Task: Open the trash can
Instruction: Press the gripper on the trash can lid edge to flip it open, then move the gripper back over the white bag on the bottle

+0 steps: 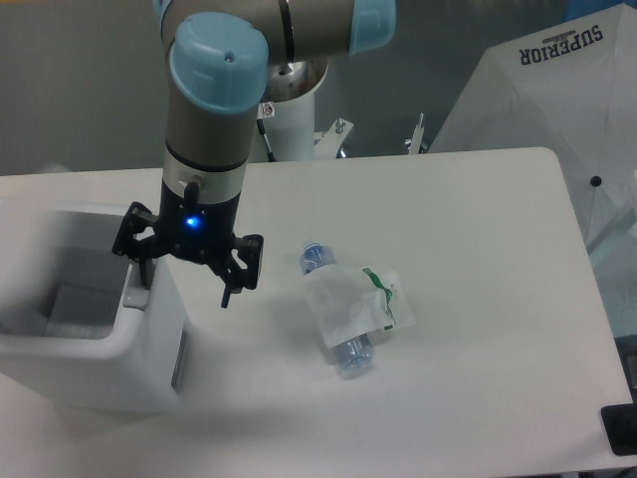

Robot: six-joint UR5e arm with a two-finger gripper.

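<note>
Hanging vertical, gripper (186, 284) jaws spread over trash can (90, 339) edge.

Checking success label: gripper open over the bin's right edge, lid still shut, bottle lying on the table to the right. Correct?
Not quite: the lid isn't shut. The fixed camera shows the trash can open, its hollow inside visible. The rest holds: the gripper is open at the bin's right edge, and the bottle lies on the table to the right.

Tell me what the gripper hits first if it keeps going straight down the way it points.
Most likely the grey push tab on the trash can: one finger of the gripper stands right over it, the other over bare table. Depth is uncertain from this single view.
</note>
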